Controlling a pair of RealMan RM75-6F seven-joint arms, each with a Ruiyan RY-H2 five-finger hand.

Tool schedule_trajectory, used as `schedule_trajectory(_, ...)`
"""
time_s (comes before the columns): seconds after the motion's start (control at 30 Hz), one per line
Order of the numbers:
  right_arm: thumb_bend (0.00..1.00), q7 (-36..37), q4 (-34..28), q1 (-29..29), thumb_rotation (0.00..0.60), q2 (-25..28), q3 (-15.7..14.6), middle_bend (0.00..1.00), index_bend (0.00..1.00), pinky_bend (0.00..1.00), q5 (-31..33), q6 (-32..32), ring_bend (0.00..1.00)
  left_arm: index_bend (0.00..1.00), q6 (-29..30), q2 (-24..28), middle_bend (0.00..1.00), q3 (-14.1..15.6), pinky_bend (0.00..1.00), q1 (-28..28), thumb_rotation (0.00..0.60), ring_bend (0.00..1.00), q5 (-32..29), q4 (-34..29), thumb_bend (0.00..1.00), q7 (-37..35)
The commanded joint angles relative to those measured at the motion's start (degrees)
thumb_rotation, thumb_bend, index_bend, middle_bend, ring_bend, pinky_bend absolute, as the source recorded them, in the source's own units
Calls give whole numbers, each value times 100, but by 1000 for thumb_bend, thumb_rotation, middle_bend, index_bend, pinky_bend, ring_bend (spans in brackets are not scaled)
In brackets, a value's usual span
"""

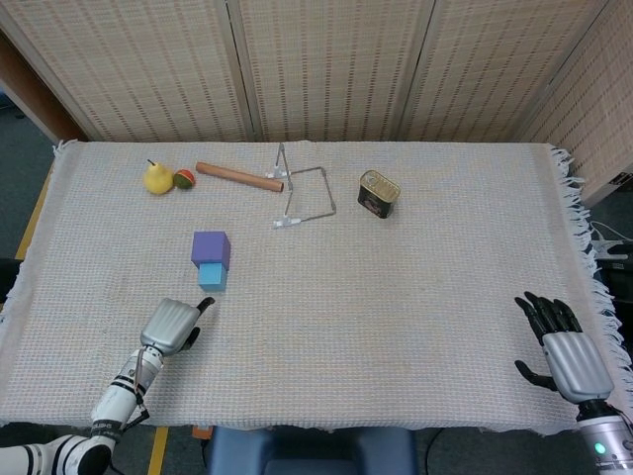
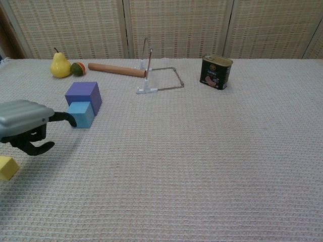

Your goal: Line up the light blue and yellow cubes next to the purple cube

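Table (image 1: pixel 396 297): covered by a woven cream cloth.

Purple cube (image 1: pixel 211 249) (image 2: pixel 83 96): set on the left half of the table. Light blue cube (image 1: pixel 212 276) (image 2: pixel 82 114): placed directly against the purple cube's near face, touching it.

Yellow cube (image 2: pixel 7 167): seen only in the chest view, at the near left edge, well apart from the other two cubes.

Left hand (image 1: pixel 173 323) (image 2: pixel 22 126): held near the light blue cube on its near side, apart from it; nothing is gripped, fingers are curled under, one finger is extended toward the cube.

Right hand (image 1: pixel 562 349): held above the near right corner, fingers spread, nothing held.

Far side of the table: pear (image 1: pixel 157 178), small red-green fruit (image 1: pixel 184 179), wooden rolling pin (image 1: pixel 238 177), wire stand (image 1: pixel 302 198), tin can (image 1: pixel 378 193).
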Motion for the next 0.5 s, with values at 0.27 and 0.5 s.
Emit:
schedule_trajectory(0.27, 11, 70, -21, -13, 600, 35, -67, 0, 0, 0, -155, 39, 0, 213, 532, 664, 1000, 588, 1000, 590, 600, 1000, 517, -926, 388, 43)
schedule_trajectory(0.5, 12, 85, -30, -29, 600, 50, -109, 0, 0, 0, -255, 79, 0, 204, 912, 543, 1000, 742, 1000, 972, 600, 1000, 682, -452, 381, 201)
